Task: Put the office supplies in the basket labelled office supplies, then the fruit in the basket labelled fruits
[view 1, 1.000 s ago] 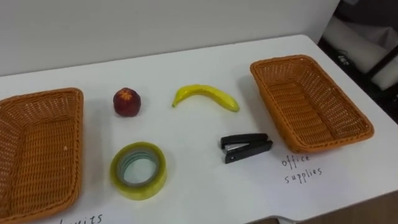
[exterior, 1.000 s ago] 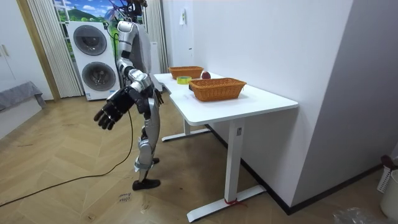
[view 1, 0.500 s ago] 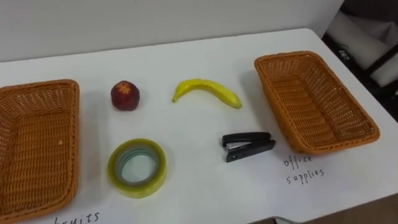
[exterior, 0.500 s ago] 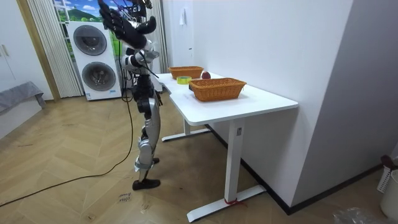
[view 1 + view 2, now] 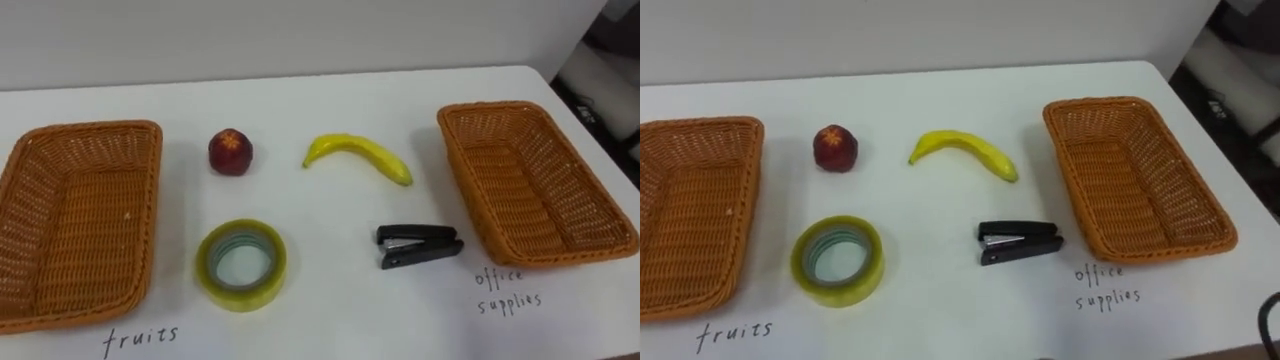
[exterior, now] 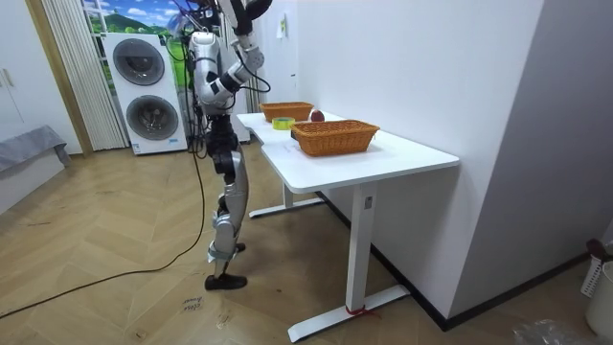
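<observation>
left eye view: apple [image 5: 230, 151], banana [image 5: 358, 157], tape roll [image 5: 241, 265] and stapler [image 5: 419, 246] lie apart on the white counter [image 5: 330, 95], between left basket [image 5: 80, 225] and right basket [image 5: 535, 185] (handwritten labels beside each). room view: right robot hand [image 6: 247, 8] held overhead; apart or together, cannot tell.

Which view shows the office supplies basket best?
The right eye view: the office supplies basket sits whole, inside visible. The left eye view has it against the picture's right side; the room view shows its side wall.
</observation>
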Motion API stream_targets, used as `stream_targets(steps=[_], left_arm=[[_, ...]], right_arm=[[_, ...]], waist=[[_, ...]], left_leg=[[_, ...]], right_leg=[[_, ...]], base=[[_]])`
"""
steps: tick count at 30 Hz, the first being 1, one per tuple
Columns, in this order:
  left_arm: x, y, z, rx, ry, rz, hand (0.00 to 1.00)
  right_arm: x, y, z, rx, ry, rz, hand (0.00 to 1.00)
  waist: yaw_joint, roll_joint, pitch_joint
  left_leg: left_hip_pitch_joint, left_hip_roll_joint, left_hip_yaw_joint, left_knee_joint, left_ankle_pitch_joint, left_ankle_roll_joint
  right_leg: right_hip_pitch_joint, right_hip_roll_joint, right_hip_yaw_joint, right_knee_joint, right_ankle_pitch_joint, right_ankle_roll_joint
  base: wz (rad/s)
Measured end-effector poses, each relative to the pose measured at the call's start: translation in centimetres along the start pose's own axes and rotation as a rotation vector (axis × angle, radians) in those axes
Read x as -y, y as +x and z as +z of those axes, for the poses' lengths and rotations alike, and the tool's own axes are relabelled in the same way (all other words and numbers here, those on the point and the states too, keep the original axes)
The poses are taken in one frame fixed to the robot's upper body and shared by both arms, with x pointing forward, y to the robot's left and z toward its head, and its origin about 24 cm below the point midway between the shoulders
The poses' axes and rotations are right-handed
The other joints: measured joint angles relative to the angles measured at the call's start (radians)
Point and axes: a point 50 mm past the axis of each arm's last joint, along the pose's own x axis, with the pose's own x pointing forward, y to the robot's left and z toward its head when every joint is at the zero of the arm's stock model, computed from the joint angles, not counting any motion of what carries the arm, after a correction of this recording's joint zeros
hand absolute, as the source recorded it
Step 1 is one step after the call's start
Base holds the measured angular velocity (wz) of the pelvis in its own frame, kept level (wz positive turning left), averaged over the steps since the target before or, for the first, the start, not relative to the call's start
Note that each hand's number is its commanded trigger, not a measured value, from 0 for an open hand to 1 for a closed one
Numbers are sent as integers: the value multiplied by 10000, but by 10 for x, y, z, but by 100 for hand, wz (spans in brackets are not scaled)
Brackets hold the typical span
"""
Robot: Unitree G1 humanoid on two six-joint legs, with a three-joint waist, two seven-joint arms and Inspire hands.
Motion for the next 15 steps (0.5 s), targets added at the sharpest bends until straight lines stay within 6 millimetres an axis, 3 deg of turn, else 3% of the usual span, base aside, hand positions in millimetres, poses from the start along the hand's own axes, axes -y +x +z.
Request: stream_targets(steps=[1, 4, 10, 15], left_arm=[[0, 0, -2, -34, 233, -63, 0], [2, 0, -4, -82, 465, -262, 0], [3, 0, -2, -62, 689, -652, 0], [5, 0, -1, -5, 786, -906, 0]], right_arm=[[-6, -3, 3, 44, 177, 321, 0], [-21, -8, 11, 110, 680, 1395, 0], [-47, -21, 25, 386, 1299, 3901, 0], [-61, -35, 31, 563, 1294, 6282, 0]], waist=[[145, -28, -9], [196, -69, -36], [314, -174, -80], [464, -310, -45]], left_leg=[[7, 7, 35, 11, 6, -10], [-49, 12, -35, 53, 9, -14], [-8, 0, -227, 95, 14, -18], [3, -2, -275, 94, 14, -19]], right_leg=[[-28, 0, -4, -2, 0, 0], [-5, -24, -235, -22, 1, -1], [162, -20, -302, -117, 4, -7], [211, -13, -303, -142, 6, -11]], base=[[0], [6], [6], [3]])
